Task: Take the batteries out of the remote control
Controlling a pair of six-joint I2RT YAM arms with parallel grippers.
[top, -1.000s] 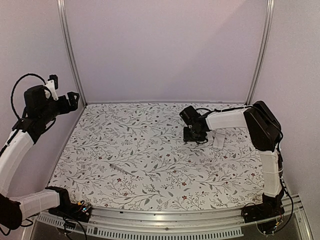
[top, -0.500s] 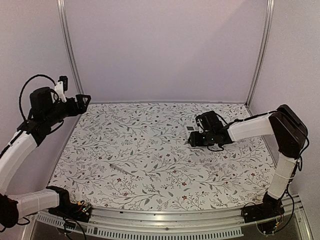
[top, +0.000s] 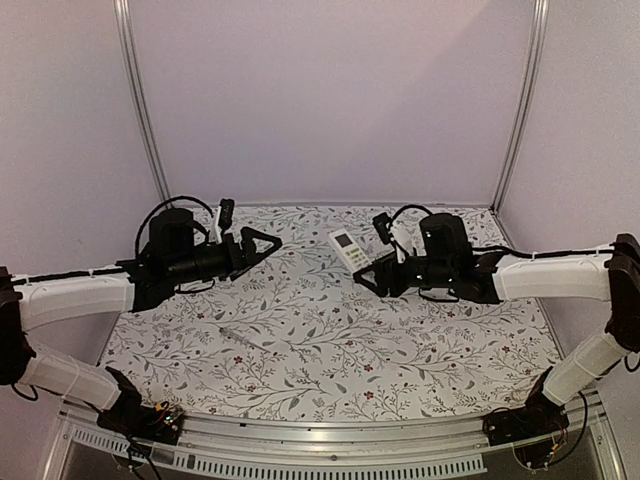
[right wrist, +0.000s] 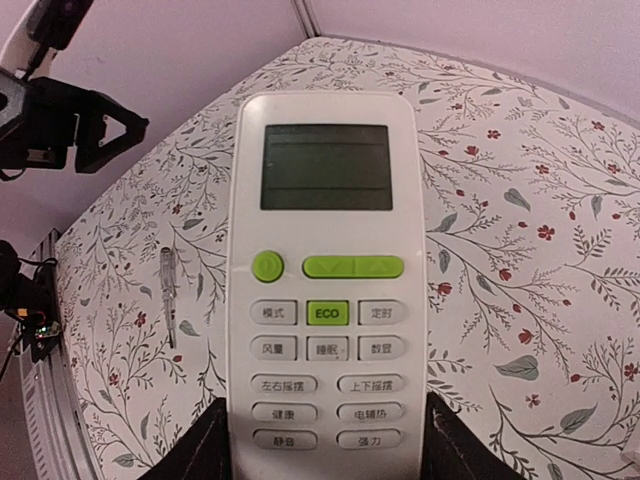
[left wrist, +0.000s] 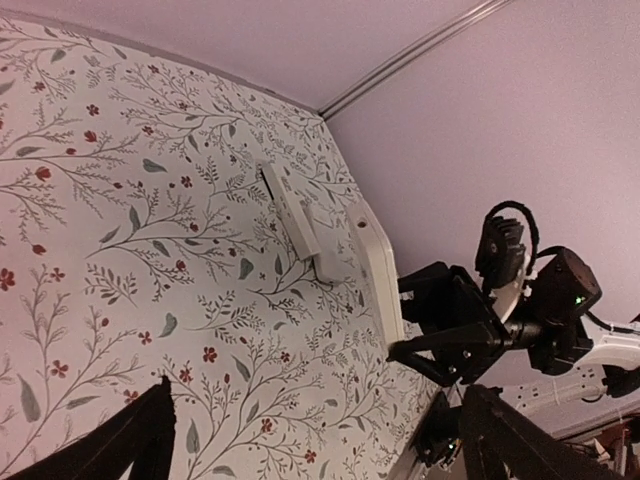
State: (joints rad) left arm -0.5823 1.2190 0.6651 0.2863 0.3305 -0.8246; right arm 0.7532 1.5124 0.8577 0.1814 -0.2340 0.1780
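Observation:
A white remote control (top: 348, 248) with a screen and green buttons is held above the table, face towards the right wrist camera (right wrist: 325, 200). My right gripper (top: 373, 272) is shut on its lower end, with a finger on each side (right wrist: 328, 448). The left wrist view shows the remote edge-on (left wrist: 378, 262). My left gripper (top: 268, 245) is open and empty. It hovers left of the remote and points at it, with a wide gap between them (left wrist: 310, 450). No batteries show in any view. The remote's back is hidden.
A thin clear pen-like tool (top: 240, 336) lies on the floral table cover, near the front left, and also shows in the right wrist view (right wrist: 168, 295). A flat white piece (left wrist: 293, 213) lies on the table beyond the remote. Walls close in the back and sides.
My right gripper has come in from the back right and now holds the remote up at the middle. My left arm has swung down from the left wall towards the middle.

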